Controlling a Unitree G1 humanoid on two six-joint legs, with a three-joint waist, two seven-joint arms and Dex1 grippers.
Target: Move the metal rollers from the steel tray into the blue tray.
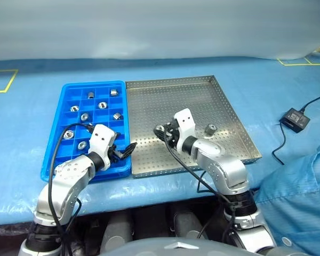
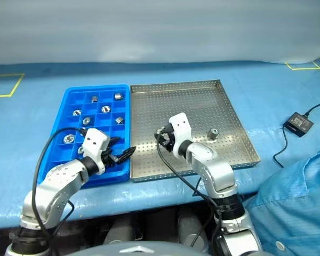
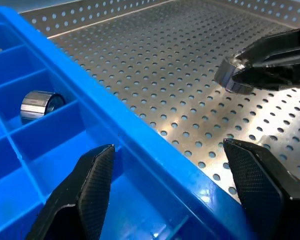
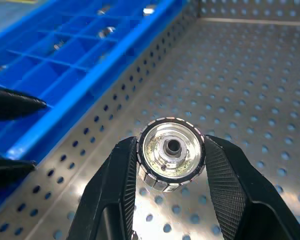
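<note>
Right gripper (image 4: 171, 165): from my remote seat I see it clamped on one metal roller (image 4: 171, 154), held above the perforated floor of the steel tray (image 4: 250, 75) — the wrist view looks straight into the roller's hollow end.
Head views: the same held roller is hard to make out there, mostly covered by the black fingers near the steel tray's left half.
Left gripper (image 3: 175, 185): fingers spread wide and holding nothing, poised over the near right edge of the blue tray (image 1: 53, 144), which lies touching the steel tray's left side.
Left wrist view: one roller in a compartment (image 3: 38, 104) lies on its side; another at the picture's edge is cut off.
Blue tray contents: I count about eight rollers in separate compartments; the left gripper's white housing hides the nearest cells.
Loose roller (image 1: 210, 128): one stands alone on the steel tray's right half — well apart from the held one.
Right edge: a person's blue sleeve (image 1: 304, 192), cut off by the frame.
</note>
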